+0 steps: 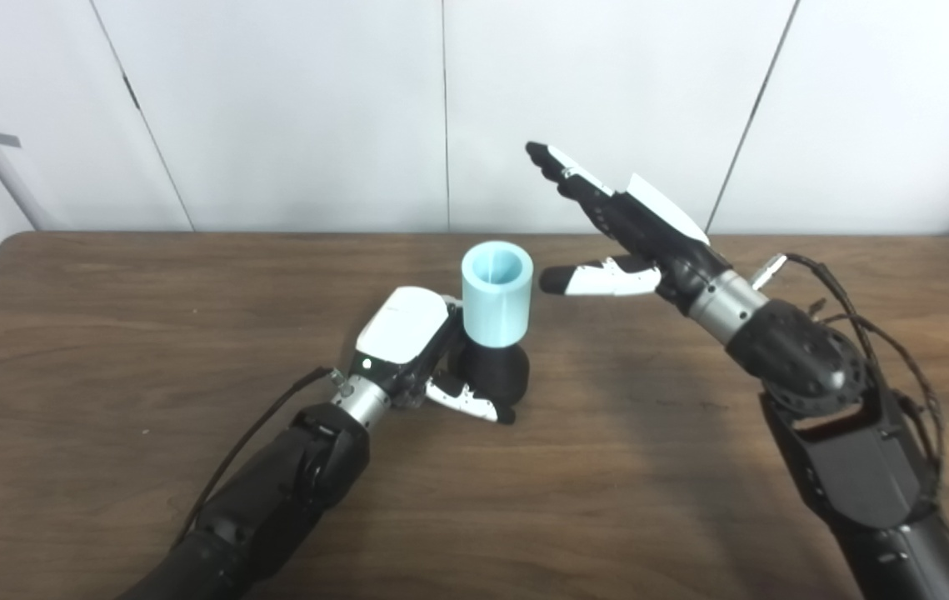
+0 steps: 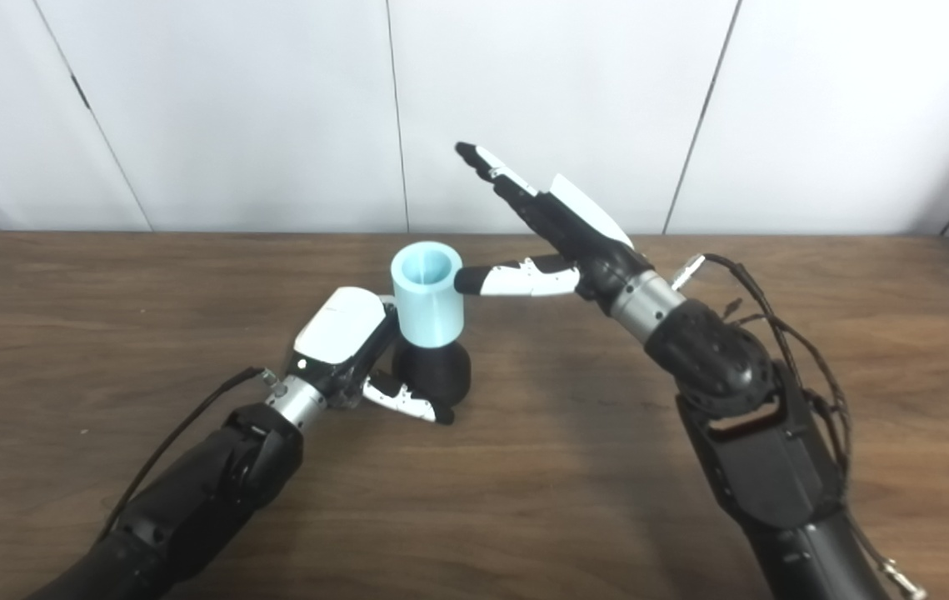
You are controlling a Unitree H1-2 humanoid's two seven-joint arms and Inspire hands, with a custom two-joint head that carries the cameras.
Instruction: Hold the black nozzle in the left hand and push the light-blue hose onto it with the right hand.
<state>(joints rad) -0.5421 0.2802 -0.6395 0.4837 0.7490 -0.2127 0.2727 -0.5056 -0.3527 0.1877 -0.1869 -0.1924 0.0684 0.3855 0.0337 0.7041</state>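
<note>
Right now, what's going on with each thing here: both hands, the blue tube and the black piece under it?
Left hand: shut on the black nozzle, low on the table.
Right hand: open, fingers spread, raised beside the hose, holding nothing.
Light-blue hose: upright, seated on the nozzle, open end up.
Black nozzle: standing on the table, gripped.

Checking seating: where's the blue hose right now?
The light-blue hose stands upright on the black nozzle at the table's centre, the left hand gripping the nozzle and the open right hand just to its right.
</note>
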